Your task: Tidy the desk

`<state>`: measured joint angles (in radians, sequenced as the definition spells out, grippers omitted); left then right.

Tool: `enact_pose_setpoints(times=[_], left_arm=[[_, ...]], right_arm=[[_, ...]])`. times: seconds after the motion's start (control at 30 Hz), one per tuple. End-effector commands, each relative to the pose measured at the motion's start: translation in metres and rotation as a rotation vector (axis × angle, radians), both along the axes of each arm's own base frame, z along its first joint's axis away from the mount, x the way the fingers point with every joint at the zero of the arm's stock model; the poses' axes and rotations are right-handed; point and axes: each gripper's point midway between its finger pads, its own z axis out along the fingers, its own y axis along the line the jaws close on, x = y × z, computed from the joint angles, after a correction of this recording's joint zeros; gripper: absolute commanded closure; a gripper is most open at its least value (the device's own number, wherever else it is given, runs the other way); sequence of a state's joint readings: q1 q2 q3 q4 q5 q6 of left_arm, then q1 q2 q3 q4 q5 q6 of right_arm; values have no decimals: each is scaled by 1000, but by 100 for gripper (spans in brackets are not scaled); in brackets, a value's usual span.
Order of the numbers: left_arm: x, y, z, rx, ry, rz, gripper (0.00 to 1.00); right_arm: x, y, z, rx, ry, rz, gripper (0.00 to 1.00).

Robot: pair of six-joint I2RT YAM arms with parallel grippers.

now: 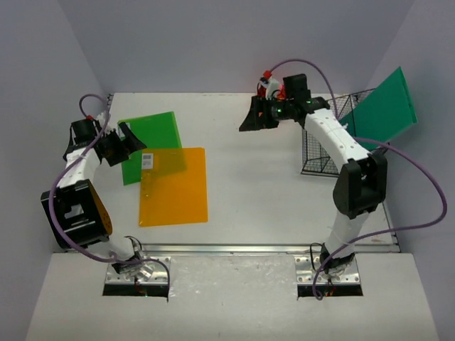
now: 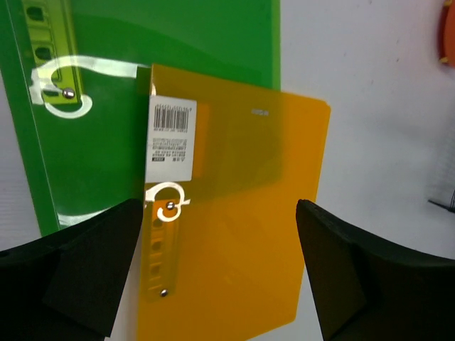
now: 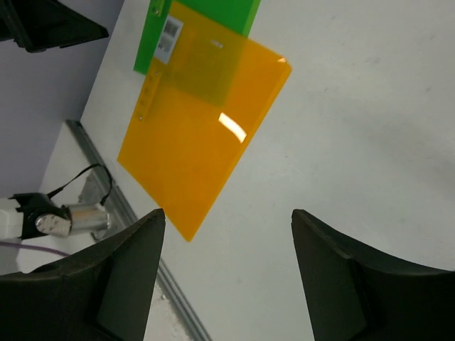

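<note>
**Layout.** The desk (image 1: 256,192) fills the middle of the overhead view. Walls close it on the left, far and right sides, and a metal rail (image 1: 249,249) runs along its near edge.

**Folders.** Two folders lie flat on the left half. The green folder (image 1: 149,128) lies farther back. The orange folder (image 1: 174,192) lies nearer, and its far left corner rests on top of the green one's near right part. A white barcode label (image 2: 170,131) sits at that overlapped corner. Because of the overlap, the orange folder probably has to be handled first.

**Basket.** A black wire basket (image 1: 320,153) stands at the right side of the desk. A teal folder (image 1: 387,106) stands on edge in it, leaning toward the right wall. The basket is judged to be the collection point for the folders.

**Grippers.** The left gripper (image 1: 122,142) hovers over the left part of the green folder. Its jaws are spread wide with nothing between them, and its wrist view looks down on the orange folder's labelled corner. The right gripper (image 1: 257,117) hangs above the far centre of the desk, jaws apart and empty.

**Edges and clearance.**
- The orange folder's right and near edges are free. The near edge lies close to the rail but apart from it.
- Bare white surface separates the folders from the basket, giving room to slide or carry a folder.
- A flat folder gives the jaws little to pinch, so one edge may need lifting before it can be gripped.
</note>
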<state>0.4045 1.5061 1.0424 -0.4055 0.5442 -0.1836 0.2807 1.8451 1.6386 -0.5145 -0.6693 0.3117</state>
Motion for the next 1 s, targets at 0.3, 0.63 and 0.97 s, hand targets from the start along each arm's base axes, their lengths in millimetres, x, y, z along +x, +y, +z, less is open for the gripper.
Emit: enact_pose_setpoints(times=[0.3,0.63,0.97], left_arm=[[-57,-16,-77,-25,199,-292,18],[-68,-14,-115,-74,304,-288,20],[-65,-45,-121,-312,270,-340,25]], right_arm=[[-57,114,-120,122,414,290,29],[-75,134,-167,169,573,343,27],[-96,155,-204,225,742,385,33]])
